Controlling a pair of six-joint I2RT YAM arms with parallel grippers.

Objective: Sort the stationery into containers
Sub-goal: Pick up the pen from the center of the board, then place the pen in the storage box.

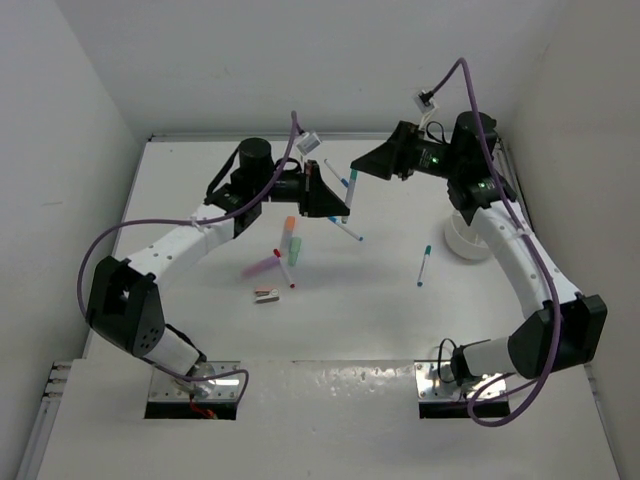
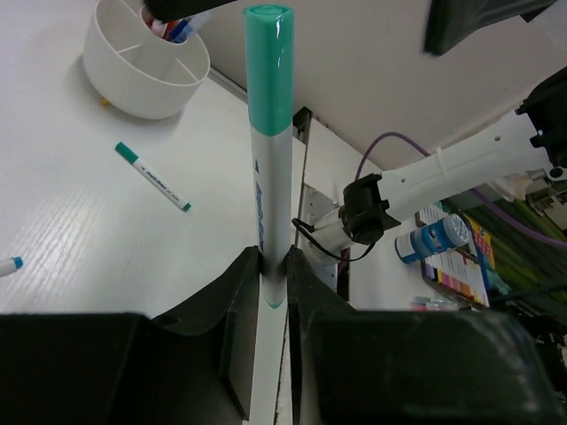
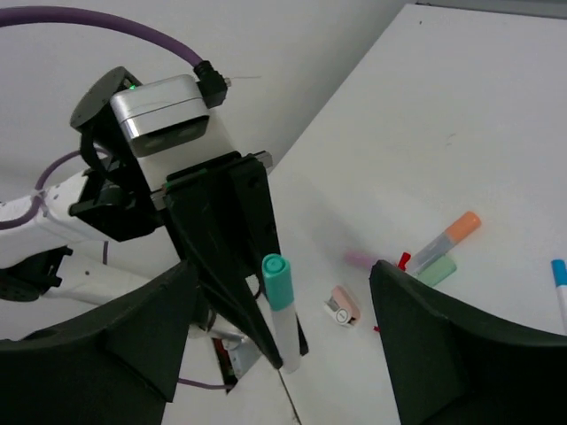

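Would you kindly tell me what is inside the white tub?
The tub is divided; its far section holds red- and blue-capped pens. The near sections look bare. A dark shape above hides the pens' upper ends.

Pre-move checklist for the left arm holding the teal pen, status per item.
1. Left claw shut on the teal-capped pen: ok.
2. Pen straight in the grip: ok.
3. Right claw open, facing the pen, not touching it: ok.
4. White tub has a free section: ok.
5. Height of the pen over the table: cannot tell.
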